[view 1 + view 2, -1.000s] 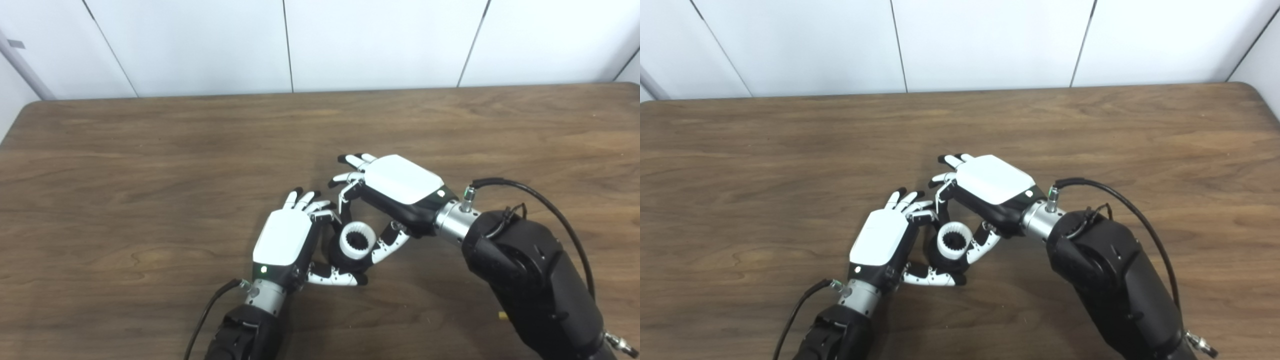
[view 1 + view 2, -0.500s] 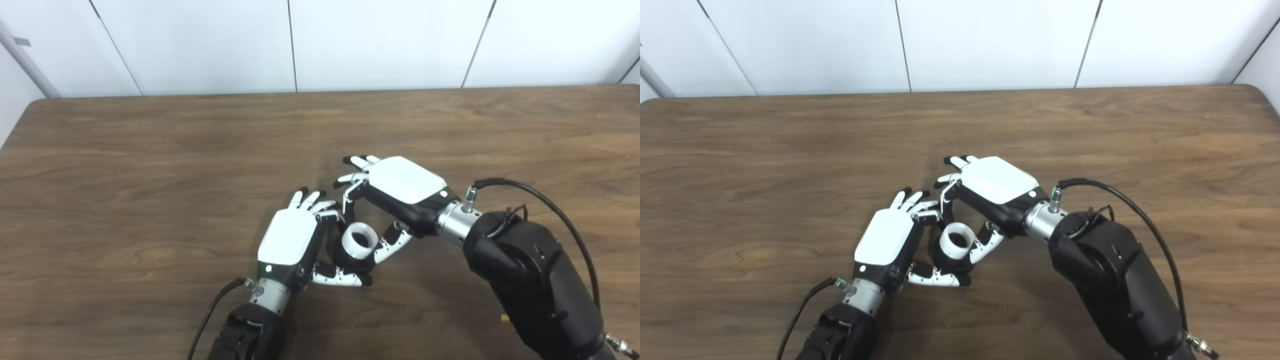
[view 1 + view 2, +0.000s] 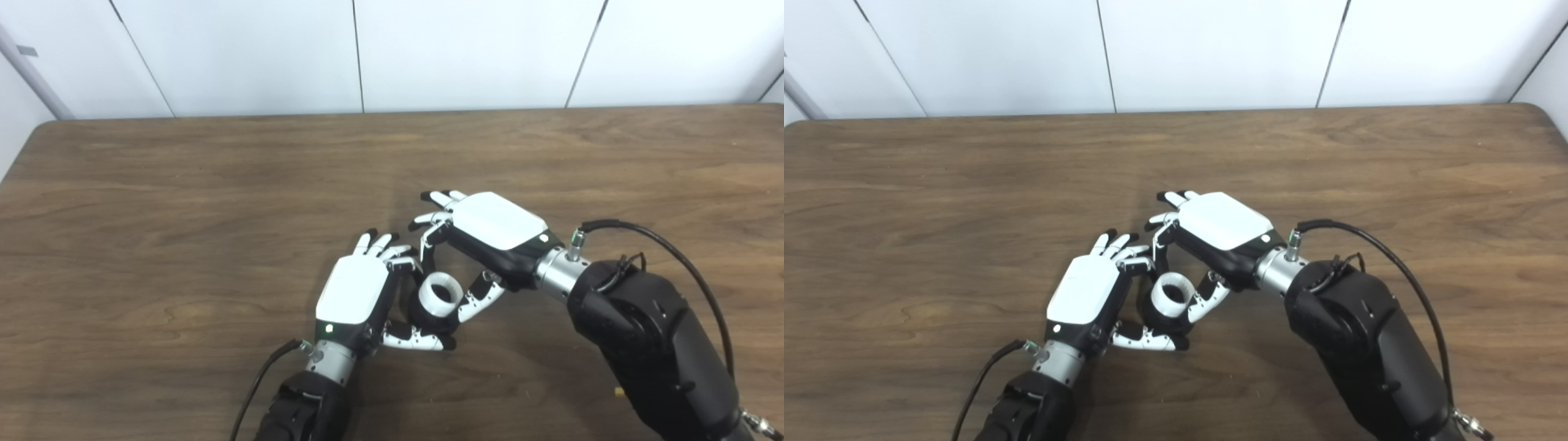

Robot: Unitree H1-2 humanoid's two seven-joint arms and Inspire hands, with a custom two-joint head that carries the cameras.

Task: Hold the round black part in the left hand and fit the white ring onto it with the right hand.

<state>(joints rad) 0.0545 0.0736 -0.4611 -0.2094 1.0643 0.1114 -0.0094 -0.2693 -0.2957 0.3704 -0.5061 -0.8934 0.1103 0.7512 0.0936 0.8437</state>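
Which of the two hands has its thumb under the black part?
The left hand: its thumb runs beneath the round black part, cradling it. The right hand reaches in from the far side onto the white ring.

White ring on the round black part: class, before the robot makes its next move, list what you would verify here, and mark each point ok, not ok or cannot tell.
1. Left robot hand grips the round black part from below: ok.
2. White plastic ring sits on top of the black part: ok.
3. Ring pressed fully home: cannot tell, the seam is hidden.
4. Right robot hand has a finger and thumb at the ring's sides: ok; whether they clamp it: cannot tell.
5. Ring level rather than tilted: cannot tell from these angles.
6. Brown wooden table around the hands free of obstacles: ok.
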